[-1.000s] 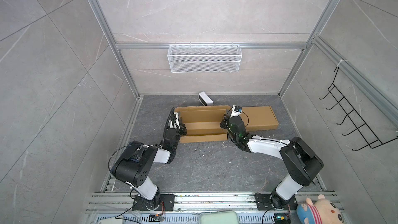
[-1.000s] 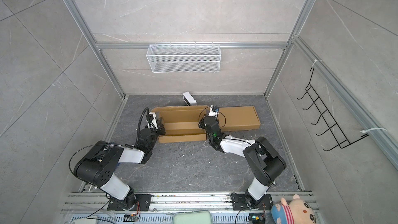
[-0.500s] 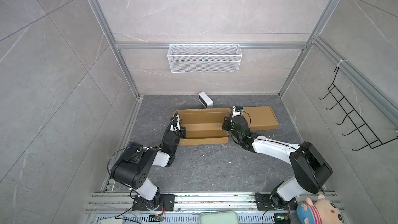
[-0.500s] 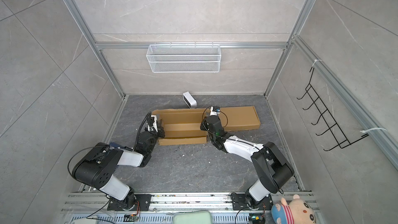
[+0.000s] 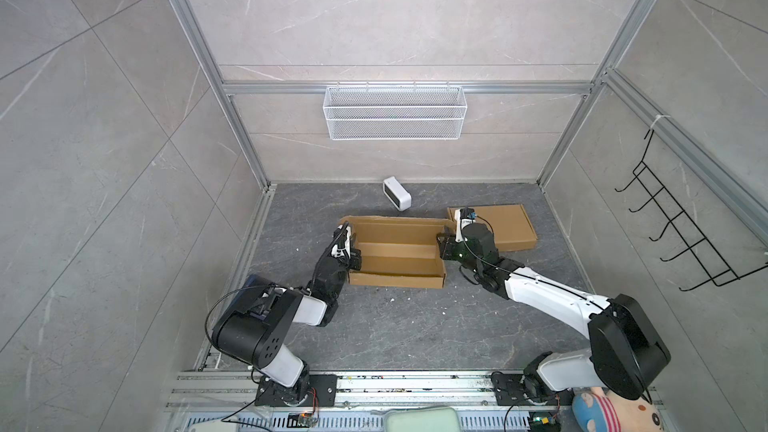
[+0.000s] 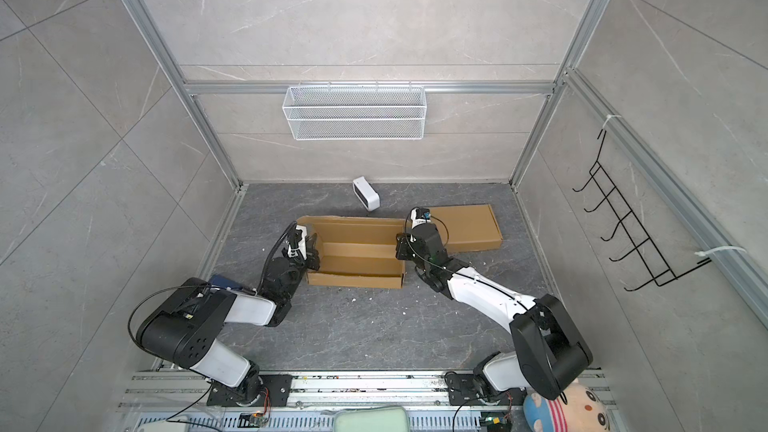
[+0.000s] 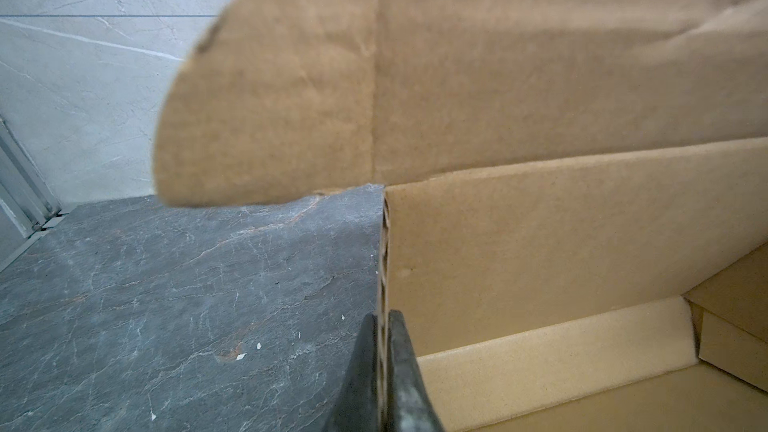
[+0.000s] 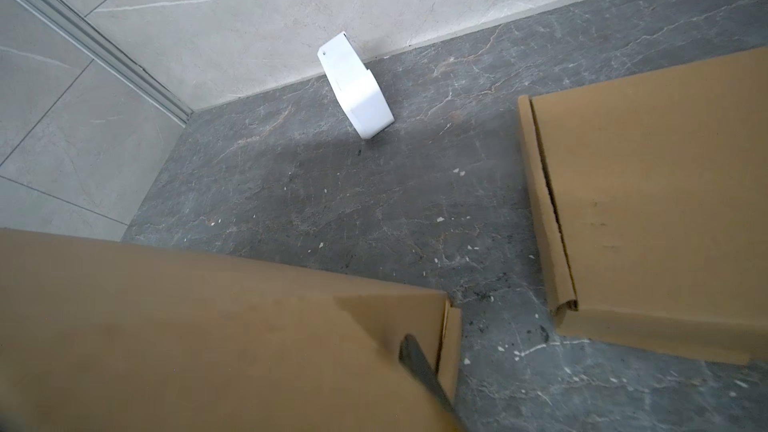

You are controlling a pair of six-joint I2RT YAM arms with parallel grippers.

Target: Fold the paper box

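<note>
brown paper box (image 5: 397,259) wall pinched in left gripper (image 7: 382,326).

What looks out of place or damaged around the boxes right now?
The small white device sits askew by the back wall. White crumbs dot the floor before the open paper box. The closed box beside it has a side flap that gapes, its edge ragged.
</note>
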